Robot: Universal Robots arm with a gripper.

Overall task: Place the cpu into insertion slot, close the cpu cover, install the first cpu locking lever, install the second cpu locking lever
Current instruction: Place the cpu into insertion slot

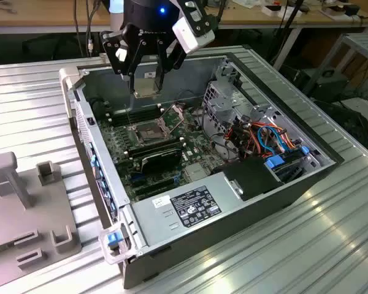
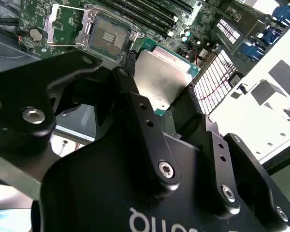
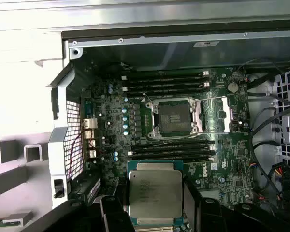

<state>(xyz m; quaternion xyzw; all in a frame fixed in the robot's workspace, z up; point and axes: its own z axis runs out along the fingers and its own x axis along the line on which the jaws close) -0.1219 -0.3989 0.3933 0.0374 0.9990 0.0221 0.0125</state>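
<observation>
Ribbed grey metal forms the counter (image 1: 322, 245), and on it lies an open computer case (image 1: 245, 214) with its inside facing up. In the upper middle of the exterior view the black hand (image 1: 146, 78) hangs above the case. Its fingers (image 1: 127, 61) are closed on opposite edges of the cpu (image 1: 148, 87), which is held flat and clear of the green circuit board (image 1: 126, 153). Both wrist views show the same grip: the chip's silvery top (image 2: 162, 77) (image 3: 154, 195) sits between the dark fingers (image 2: 135, 111) (image 3: 113, 212). Just below the chip in the exterior view is the insertion slot (image 1: 146, 131), uncovered, with its dark centre bare (image 2: 106, 35) (image 3: 174, 117). In the first wrist view a row of long black memory slots (image 3: 174, 147) lies between the held chip and the slot, and a second row (image 3: 166, 79) runs along the slot's far side. The cpu cover (image 3: 227, 113) (image 2: 63, 24) is swung open and lies beside the slot, hinged at its edge. Farther out in the exterior view, a black card (image 1: 162, 160) stands near the middle of the board, and a bundle of coloured cables (image 1: 267, 136) fills the case toward the exterior view's right. A grey fixture (image 1: 30, 208) with upright blocks rests on the counter at the lower left of the frame.
</observation>
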